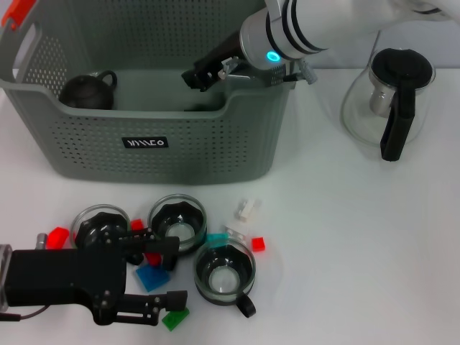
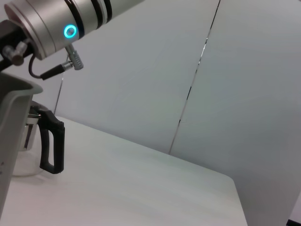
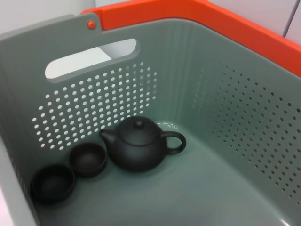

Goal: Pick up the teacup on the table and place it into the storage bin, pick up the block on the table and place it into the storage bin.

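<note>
The grey-green storage bin stands at the back left. Inside it, the right wrist view shows a dark teapot and two small dark cups. Three glass teacups stand in front of the bin among small blocks: blue, green, red and white. My left gripper is open well above the table, its fingers pointing nearly level over the blocks. My right gripper hangs over the bin's inside, and nothing shows in it.
A glass teapot with a black lid and handle stands at the back right; its handle shows beside the bin's edge. A teal block and another red one lie near the cups.
</note>
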Action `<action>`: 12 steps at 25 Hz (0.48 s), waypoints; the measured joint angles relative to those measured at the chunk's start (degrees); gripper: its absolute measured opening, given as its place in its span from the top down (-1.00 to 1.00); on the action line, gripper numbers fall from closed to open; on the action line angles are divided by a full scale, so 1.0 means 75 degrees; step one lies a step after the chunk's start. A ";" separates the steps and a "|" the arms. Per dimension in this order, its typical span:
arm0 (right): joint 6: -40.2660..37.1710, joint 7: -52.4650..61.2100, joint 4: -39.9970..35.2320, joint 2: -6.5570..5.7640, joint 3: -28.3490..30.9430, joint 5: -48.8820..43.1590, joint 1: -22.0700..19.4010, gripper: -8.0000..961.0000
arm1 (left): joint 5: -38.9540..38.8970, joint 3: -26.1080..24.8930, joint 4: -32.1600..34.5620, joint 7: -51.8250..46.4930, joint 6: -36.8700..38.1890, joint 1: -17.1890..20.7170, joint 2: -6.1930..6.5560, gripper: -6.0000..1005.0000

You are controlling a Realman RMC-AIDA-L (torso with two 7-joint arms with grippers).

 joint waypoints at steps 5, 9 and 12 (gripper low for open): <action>-0.0280 0.0036 -0.0996 -0.0077 0.0588 0.0051 -0.0324 0.41 | -0.0001 -0.0003 0.0008 -0.0007 -0.0011 0.0012 0.0001 -0.68; -0.1058 -0.0408 -0.3042 -0.0064 0.1407 0.0448 -0.1271 0.15 | -0.0007 -0.0001 0.0010 -0.0014 0.0008 -0.0005 0.0001 -0.68; -0.2041 -0.1470 -0.4210 -0.0116 0.1808 0.1998 -0.2204 -0.12 | -0.0016 -0.0002 0.0009 -0.0021 0.0004 -0.0009 0.0001 -0.68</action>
